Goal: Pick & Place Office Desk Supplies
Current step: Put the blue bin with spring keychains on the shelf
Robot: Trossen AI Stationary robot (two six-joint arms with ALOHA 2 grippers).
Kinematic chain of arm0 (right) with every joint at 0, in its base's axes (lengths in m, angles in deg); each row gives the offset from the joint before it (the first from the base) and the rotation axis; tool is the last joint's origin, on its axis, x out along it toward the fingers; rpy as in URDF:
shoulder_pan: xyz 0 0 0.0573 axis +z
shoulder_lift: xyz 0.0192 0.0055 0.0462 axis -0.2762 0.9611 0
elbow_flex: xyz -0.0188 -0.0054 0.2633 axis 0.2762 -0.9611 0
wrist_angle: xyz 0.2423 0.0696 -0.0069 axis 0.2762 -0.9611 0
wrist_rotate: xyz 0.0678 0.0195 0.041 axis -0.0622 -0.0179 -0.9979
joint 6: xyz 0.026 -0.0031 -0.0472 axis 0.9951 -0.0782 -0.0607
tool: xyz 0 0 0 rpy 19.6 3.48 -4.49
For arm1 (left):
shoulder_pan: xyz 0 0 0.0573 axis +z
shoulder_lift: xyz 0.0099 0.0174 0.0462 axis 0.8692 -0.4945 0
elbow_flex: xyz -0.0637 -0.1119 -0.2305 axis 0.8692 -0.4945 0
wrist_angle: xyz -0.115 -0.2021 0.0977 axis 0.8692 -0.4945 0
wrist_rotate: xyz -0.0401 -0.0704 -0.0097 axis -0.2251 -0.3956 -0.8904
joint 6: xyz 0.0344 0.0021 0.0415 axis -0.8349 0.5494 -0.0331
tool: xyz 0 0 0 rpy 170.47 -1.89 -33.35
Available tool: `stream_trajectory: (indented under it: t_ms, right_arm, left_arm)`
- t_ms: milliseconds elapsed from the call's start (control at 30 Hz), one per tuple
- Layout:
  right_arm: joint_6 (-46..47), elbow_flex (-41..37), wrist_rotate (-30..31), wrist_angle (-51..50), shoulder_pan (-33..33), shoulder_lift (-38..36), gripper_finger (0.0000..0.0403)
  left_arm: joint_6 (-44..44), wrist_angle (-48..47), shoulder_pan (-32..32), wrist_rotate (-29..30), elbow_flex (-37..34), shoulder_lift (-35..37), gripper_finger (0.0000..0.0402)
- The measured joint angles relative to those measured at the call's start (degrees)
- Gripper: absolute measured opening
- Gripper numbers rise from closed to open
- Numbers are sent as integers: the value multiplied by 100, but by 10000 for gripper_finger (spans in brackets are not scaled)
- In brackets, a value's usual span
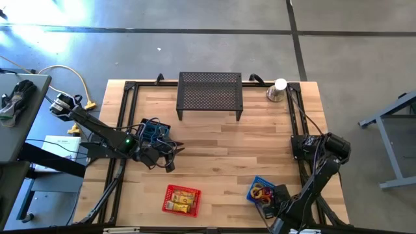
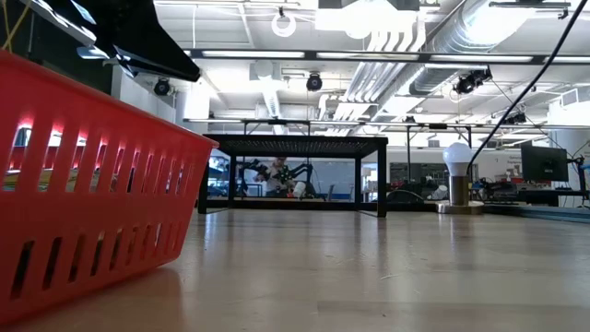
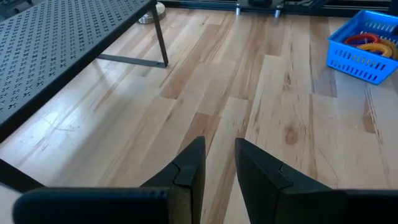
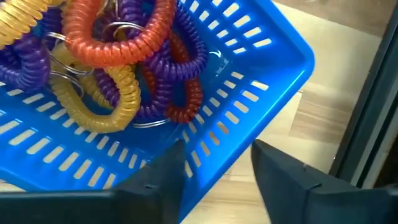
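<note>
glossy plastic coils [image 4: 118, 68] – slotted plastic basket [image 4: 261, 81] – matt wood table [image 1: 214, 149]

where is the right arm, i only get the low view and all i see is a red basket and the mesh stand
observer: The right gripper is at a blue basket on the right side of the table, at the end away from the mesh stand. Its jaws are apart at the basket's rim.
operator: anything in that basket
observer: Coiled rings in orange, purple, yellow and red, piled together.
operator: and the left arm
observer: The left gripper hangs over bare wood on the table's left half, jaws slightly apart, holding nothing.
</note>
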Motion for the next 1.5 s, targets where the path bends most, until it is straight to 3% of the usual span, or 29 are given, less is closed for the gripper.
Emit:
stream_trajectory:
  t_ms: [267,333,633,767,1067,1333,1500]
  right_arm:
    - [-565,0,73,-90,-74,0,26]
    - [-770,9,192,-53,-110,-4,11]
    - [-2374,0,479,-92,-738,-246,5]
    - [-3300,0,898,-211,-1201,-608,4]
    - [-5381,0,1829,-348,-2467,-1642,3]
    - [-7071,0,1998,-246,-3684,-2299,3]
    - [-8289,-4,2034,391,-4495,-2677,3]
  left_arm:
    - [5,0,0,0,0,0,81]
    - [14,0,0,0,0,-1,81]
    - [15,2,0,-1,0,-1,81]
    - [-23,2,0,-2,0,0,81]
    - [-28,2,0,-2,0,-2,81]
    - [-30,2,-2,-149,0,-1,81]
    - [-45,2,-2,-146,0,-1,81]
